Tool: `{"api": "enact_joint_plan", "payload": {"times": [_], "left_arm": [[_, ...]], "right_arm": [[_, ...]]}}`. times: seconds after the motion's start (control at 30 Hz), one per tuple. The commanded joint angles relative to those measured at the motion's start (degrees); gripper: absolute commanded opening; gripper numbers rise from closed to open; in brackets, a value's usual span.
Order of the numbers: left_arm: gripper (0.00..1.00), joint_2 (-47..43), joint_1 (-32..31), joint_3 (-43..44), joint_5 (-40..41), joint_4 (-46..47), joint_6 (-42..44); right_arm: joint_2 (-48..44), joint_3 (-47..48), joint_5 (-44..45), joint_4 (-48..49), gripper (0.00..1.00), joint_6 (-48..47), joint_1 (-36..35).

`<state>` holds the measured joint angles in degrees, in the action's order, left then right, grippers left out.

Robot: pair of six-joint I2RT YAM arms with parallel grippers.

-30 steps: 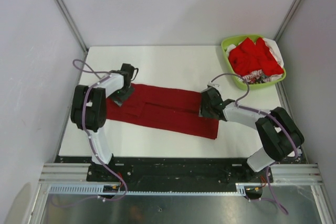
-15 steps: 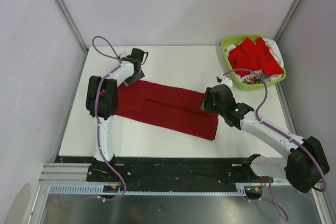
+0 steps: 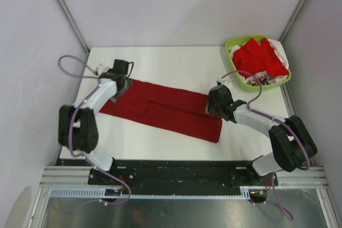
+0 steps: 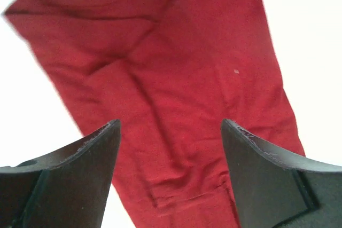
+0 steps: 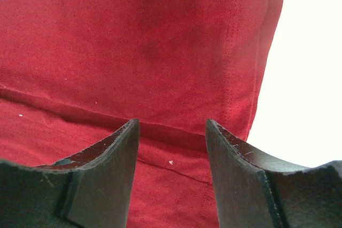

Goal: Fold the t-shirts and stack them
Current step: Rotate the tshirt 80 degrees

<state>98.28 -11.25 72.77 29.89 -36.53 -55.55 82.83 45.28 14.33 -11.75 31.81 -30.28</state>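
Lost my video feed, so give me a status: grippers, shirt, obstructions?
Left gripper open over crimson t-shirt, left end. Right gripper open over right end. Shirt lies flat, folded lengthwise. Nothing blocking; red shirts sit in green basket.

White table (image 3: 176,62) carries crimson t-shirt (image 3: 165,111), green basket (image 3: 228,46).
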Motion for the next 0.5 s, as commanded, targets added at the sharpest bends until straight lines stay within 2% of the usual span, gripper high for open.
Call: {"api": "enact_joint_plan", "payload": {"times": [0.0,0.17,0.47], "left_arm": [[0.81,-9.4,4.6,-10.6,1.3,-1.0,-10.0],[0.81,-12.4,8.7,-17.9,-3.4,-1.0,-12.4],[0.82,-10.9,9.9,-20.2,-7.4,1.7,-14.6]], "right_arm": [[1.6,2.7,-0.4,2.7,0.57,-1.0,0.3],[2.3,2.8,-1.4,3.1,0.57,-0.9,0.3],[1.4,2.7,-1.7,1.9,0.57,-1.4,0.2]]}}
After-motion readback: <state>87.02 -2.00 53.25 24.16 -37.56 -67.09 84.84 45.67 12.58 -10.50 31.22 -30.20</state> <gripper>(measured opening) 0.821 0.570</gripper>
